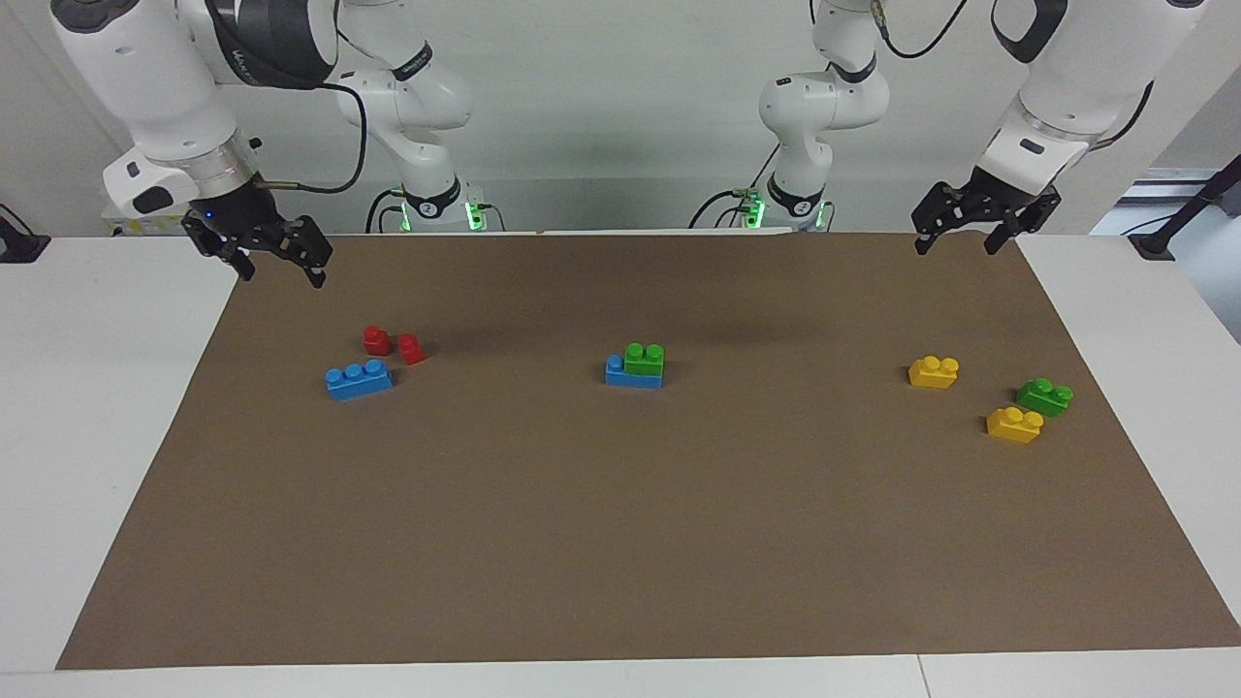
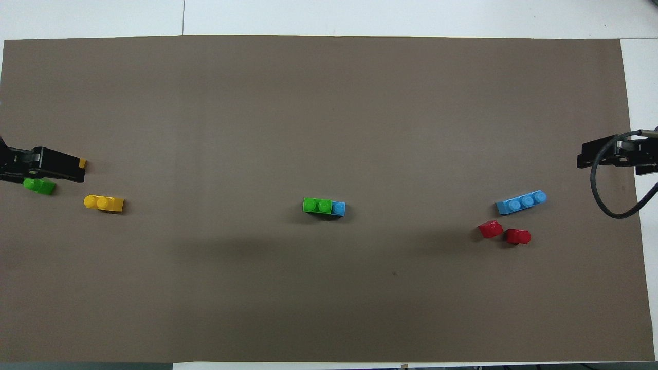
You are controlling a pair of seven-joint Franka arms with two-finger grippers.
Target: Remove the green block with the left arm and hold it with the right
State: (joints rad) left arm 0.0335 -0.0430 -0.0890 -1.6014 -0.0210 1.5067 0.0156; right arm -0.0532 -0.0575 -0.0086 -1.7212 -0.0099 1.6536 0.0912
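A green block [image 1: 645,359] [image 2: 317,205] with two studs sits pressed onto a blue brick [image 1: 630,376] [image 2: 339,208] in the middle of the brown mat. One stud of the blue brick shows beside it. My left gripper [image 1: 958,244] [image 2: 51,165] hangs open and empty above the mat's edge at the left arm's end. Above the mat's edge at the right arm's end, my right gripper [image 1: 281,274] [image 2: 606,154] is open and empty too. Both are well apart from the stacked pair.
A second green block [image 1: 1044,396] [image 2: 39,186] and two yellow bricks [image 1: 934,371] [image 1: 1014,424] [image 2: 104,203] lie at the left arm's end. At the right arm's end lie a loose blue three-stud brick [image 1: 360,379] [image 2: 521,202] and two red pieces [image 1: 377,339] [image 2: 490,229].
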